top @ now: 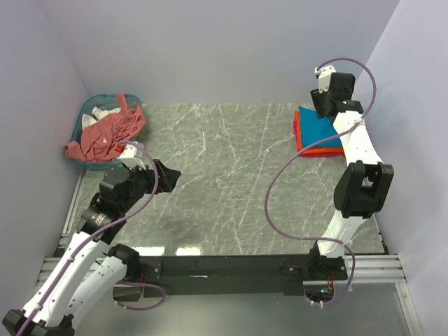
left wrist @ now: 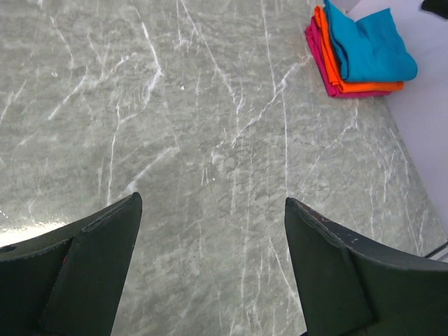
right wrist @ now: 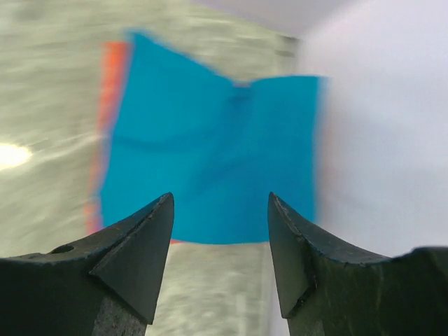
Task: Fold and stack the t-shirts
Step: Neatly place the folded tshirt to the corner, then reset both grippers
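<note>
A folded teal-blue t-shirt lies on top of a folded orange t-shirt at the table's far right. The left wrist view shows this stack too, teal-blue on orange on a magenta layer. A crumpled salmon-pink t-shirt hangs over the basket at the far left. My right gripper hovers open and empty above the stack, with the teal-blue t-shirt beyond its tips. My left gripper is open and empty over bare marble.
The teal plastic basket stands in the far left corner with some white cloth inside. Walls close in the left, back and right sides. The grey marble tabletop lies between the arms.
</note>
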